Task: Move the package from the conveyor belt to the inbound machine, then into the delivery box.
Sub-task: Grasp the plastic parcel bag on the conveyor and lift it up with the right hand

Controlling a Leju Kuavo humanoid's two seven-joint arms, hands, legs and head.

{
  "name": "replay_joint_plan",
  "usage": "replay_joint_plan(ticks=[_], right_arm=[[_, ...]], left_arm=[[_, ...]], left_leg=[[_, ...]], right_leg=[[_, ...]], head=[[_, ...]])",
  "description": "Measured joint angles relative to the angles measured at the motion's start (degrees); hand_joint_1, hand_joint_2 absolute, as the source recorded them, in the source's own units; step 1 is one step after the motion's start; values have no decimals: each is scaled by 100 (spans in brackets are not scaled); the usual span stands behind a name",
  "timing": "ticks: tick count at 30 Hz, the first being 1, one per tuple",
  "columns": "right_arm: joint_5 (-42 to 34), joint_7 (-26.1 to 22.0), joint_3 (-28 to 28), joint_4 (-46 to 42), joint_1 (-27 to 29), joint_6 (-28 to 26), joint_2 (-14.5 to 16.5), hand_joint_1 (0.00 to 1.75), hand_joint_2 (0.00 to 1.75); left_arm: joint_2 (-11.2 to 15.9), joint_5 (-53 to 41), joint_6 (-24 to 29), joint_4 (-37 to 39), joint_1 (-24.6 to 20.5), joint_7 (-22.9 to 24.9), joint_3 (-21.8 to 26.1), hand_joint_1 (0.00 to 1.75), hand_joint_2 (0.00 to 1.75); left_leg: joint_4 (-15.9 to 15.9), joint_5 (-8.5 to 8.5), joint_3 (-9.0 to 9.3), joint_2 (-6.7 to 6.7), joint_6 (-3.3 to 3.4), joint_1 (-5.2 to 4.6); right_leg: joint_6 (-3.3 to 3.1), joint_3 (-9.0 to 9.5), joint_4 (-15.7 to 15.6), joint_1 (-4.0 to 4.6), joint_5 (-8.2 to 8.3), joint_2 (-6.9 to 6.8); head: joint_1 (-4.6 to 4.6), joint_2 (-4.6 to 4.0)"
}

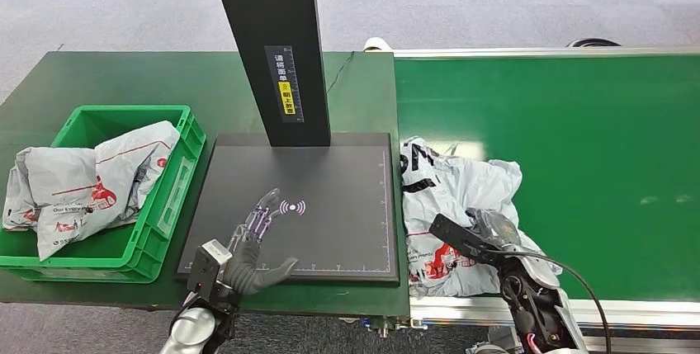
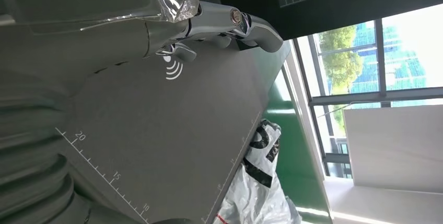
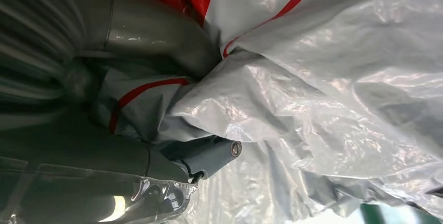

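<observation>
**Right hand on package, lift to scanner pending**

Right hand (image 1: 494, 228) has its fingers (image 3: 206, 156) dug into the grey poly mailer (image 1: 450, 197), gripping it; the mailer lies crumpled on the green conveyor belt (image 1: 594, 139) at the belt's 9 o'clock edge, just beside the inbound machine platform (image 1: 330, 172). Grip looks set for a sideways carry. Left hand (image 1: 256, 243) hovers open over the platform near the scan icon (image 1: 291, 206) (probably waiting to receive). Black scanner column (image 1: 272, 40) stands at the platform's 12 o'clock. Green delivery box (image 1: 169, 197) at 9 o'clock already holds mailers (image 1: 82, 185)

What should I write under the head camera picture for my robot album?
Right robot hand grabs a grey package on the green conveyor belt.
</observation>
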Motion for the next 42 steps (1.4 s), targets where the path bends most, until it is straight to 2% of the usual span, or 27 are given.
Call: replay_joint_plan(ticks=[8,14,23,26,35,39,42], right_arm=[[-612,-274,-119,-585,69,-1023,91,175,175],[-1152,-515,-451,-1264,130,-1392,221,175,175],[-2415,-1557,-762,-2206,458,-1764,440,175,175],[-2581,-1725,-770,-2442,548,-1787,487,175,175],[-2649,-1771,-773,-2699,642,-1777,540,175,175],[-2754,-1976,-679,-2744,674,-1332,533,175,175],[-2274,-2011,-318,-2710,694,-882,506,175,175]], left_arm=[[0,-2,54,-170,163,-63,51,0,175],[-2,-3,55,-316,208,-66,109,0,175],[-9,35,52,-344,210,-114,152,0,175],[-9,61,57,-344,209,-159,160,0,175],[-9,62,73,-346,209,-186,166,0,175],[-6,-115,443,-369,197,-373,164,0,175],[-4,-25,608,-425,183,-548,163,0,175]], left_leg=[[0,0,-4,0,0,-1],[0,0,-3,0,0,-1],[0,0,-4,0,0,-1],[0,0,-3,0,0,-1],[0,0,-3,0,0,-1],[0,0,-4,0,0,0],[-1,-1,-4,2,0,1]], right_leg=[[0,-2,0,-1,0,0],[0,-2,0,-1,0,-1],[0,-4,0,-1,0,0],[0,-4,0,-1,0,0],[0,-3,0,-1,0,0],[0,-3,0,0,0,1],[0,-4,0,1,0,3]], head=[[0,0],[0,0],[0,0],[1,0],[0,0],[1,0],[1,0]])
